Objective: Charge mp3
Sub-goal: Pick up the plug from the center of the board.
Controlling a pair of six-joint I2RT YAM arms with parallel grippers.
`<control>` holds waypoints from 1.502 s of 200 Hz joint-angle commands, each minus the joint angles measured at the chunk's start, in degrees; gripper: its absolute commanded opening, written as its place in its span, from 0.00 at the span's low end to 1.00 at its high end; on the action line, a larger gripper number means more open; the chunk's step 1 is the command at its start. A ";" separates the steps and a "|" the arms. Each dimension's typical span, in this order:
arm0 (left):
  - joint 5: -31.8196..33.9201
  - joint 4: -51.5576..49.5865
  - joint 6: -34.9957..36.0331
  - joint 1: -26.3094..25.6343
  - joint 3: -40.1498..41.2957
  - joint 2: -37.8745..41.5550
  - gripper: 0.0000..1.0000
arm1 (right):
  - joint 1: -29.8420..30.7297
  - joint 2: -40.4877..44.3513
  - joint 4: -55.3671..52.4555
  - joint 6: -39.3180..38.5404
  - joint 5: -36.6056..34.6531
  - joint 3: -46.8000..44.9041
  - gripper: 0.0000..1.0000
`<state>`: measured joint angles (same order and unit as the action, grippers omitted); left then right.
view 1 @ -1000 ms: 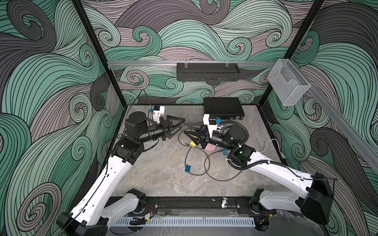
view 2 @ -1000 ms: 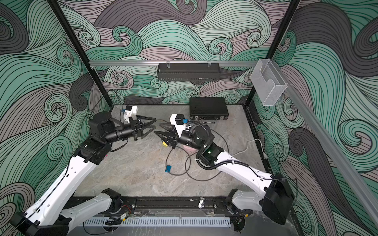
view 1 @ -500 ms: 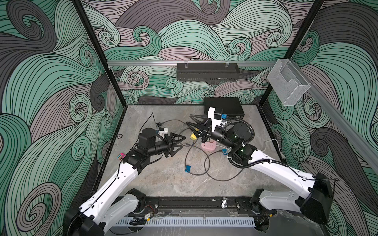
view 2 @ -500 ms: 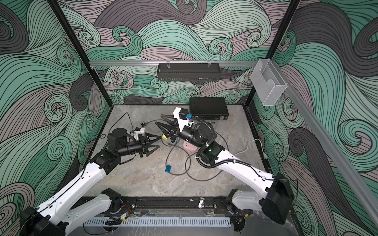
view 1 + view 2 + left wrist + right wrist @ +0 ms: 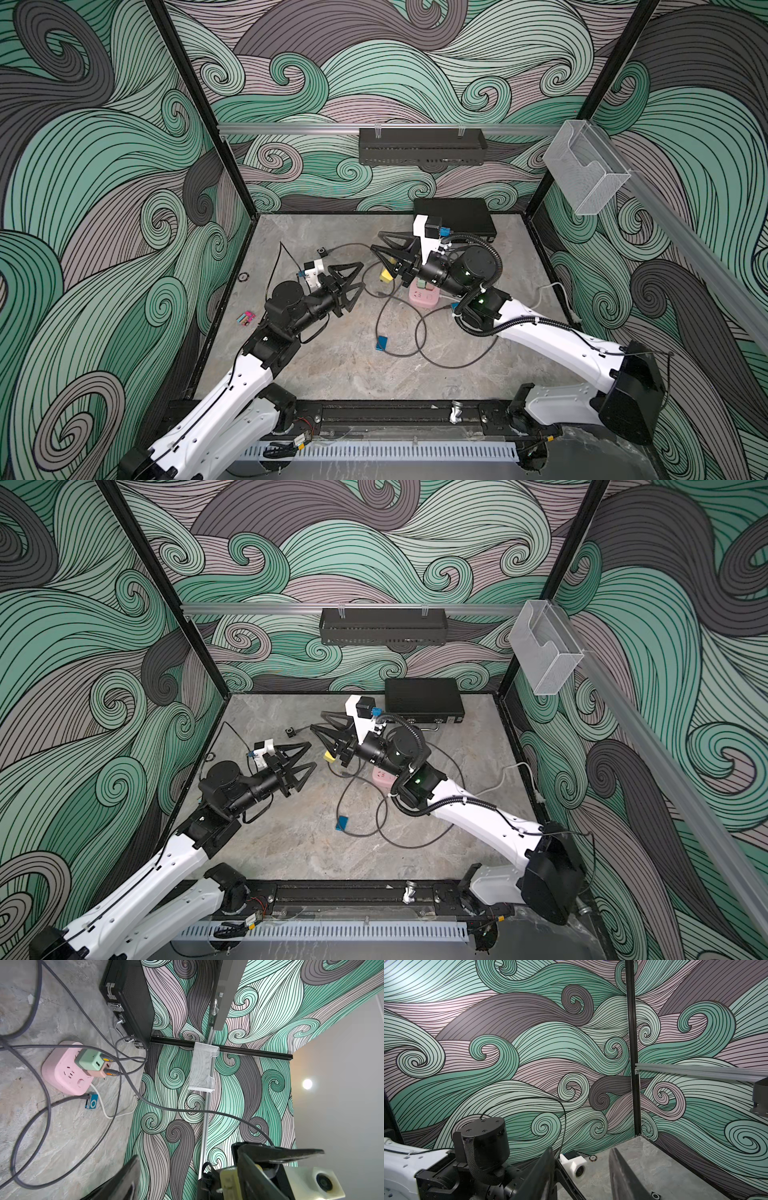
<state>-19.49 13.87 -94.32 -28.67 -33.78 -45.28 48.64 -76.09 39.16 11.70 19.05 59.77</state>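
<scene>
Grey stone worktop (image 5: 332, 374) is bearing grey cables (image 5: 38, 980) around a pink power strip (image 5: 59, 1071); beside it, left claw (image 5: 363, 274) is hanging open and right claw (image 5: 375, 241) is gripping a yellow block.

You've got swirl wallpaper (image 5: 374, 62) on all 3 walls: teal, mauve & dk grey w/ black lines. Take the black mesh shelf (image 5: 422, 146) as your landmark. It hangs on an alu rail (image 5: 291, 129) across the back wall. A black frame post (image 5: 199, 104) stands in the corner either side of it. To its right, a silver-white mesh holder (image 5: 586, 170) hangs on the side wall. Below it, a black case (image 5: 465, 214) lies flat at the back of the grey marbled surface (image 5: 345, 374). The left wrist view shows a round ceiling light (image 5: 307, 1084), lit.
</scene>
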 commanded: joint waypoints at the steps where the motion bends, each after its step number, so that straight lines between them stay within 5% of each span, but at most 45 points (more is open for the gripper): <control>1: 2.31 7.36 -1.74 -2.03 -3.33 -2.81 0.72 | 0.41 -0.38 1.33 -0.05 0.02 2.20 0.00; 43: 4.93 15.73 -4.28 -6.57 -6.30 -9.08 0.73 | 1.27 -0.11 -0.40 -3.12 -0.37 2.14 0.00; 135: 11.14 16.46 -8.71 -15.06 -8.47 -12.17 0.72 | 1.83 -2.68 0.86 -11.93 -1.71 2.51 0.00; 198: 17.64 18.08 -10.73 -16.73 -5.80 -11.03 0.45 | 2.33 -2.48 -0.26 -15.74 -2.26 0.81 0.00; 252: 24.58 7.93 -6.63 -16.69 -5.95 -2.77 0.36 | 2.33 -1.45 -2.16 -16.19 -3.06 -0.85 0.00; 300: 27.06 7.66 -4.89 -16.60 -6.00 -1.48 0.25 | 2.33 -0.55 -4.69 -12.85 -1.67 -1.68 0.33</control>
<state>6.87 20.95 -101.84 -44.69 -38.11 -47.48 51.88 -77.52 37.12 -0.97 18.22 59.37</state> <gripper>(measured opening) 0.319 0.439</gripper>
